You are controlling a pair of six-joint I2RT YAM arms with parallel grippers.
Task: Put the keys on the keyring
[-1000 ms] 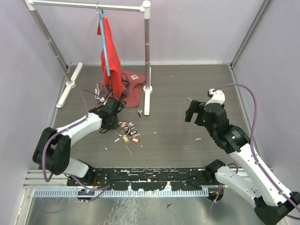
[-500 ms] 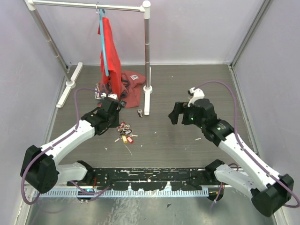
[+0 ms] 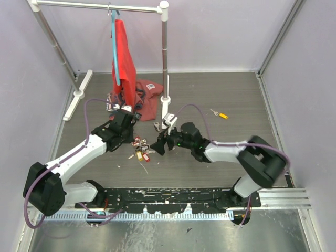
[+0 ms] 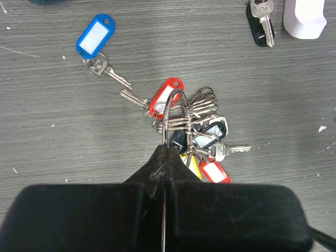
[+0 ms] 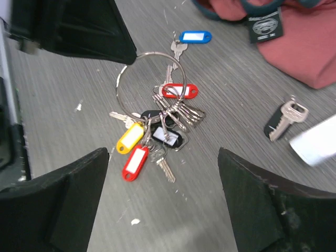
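The keyring (image 4: 166,113) is a thin silver wire loop, and my left gripper (image 4: 167,147) is shut on its near edge. A bunch of keys (image 4: 202,131) with red, yellow and black tags hangs on the ring and rests on the floor. In the right wrist view the keyring (image 5: 152,53) stands tilted up over the keys (image 5: 157,131). My right gripper (image 5: 163,157) hovers open just above that bunch, holding nothing. A blue-tagged key (image 4: 94,42) lies loose beyond it. From above, the left gripper (image 3: 134,137) and right gripper (image 3: 157,147) flank the keys (image 3: 142,149).
A black-headed key (image 4: 261,23) lies by the white rack foot (image 4: 304,18). A yellow-headed key (image 3: 220,114) lies apart at the right. A red garment (image 3: 123,58) hangs on the rack, with more red cloth (image 3: 147,94) heaped behind the keys.
My right arm has swung from the right side across to the left and down over the keys. The left arm rose early on, then stayed still, shut on the ring.
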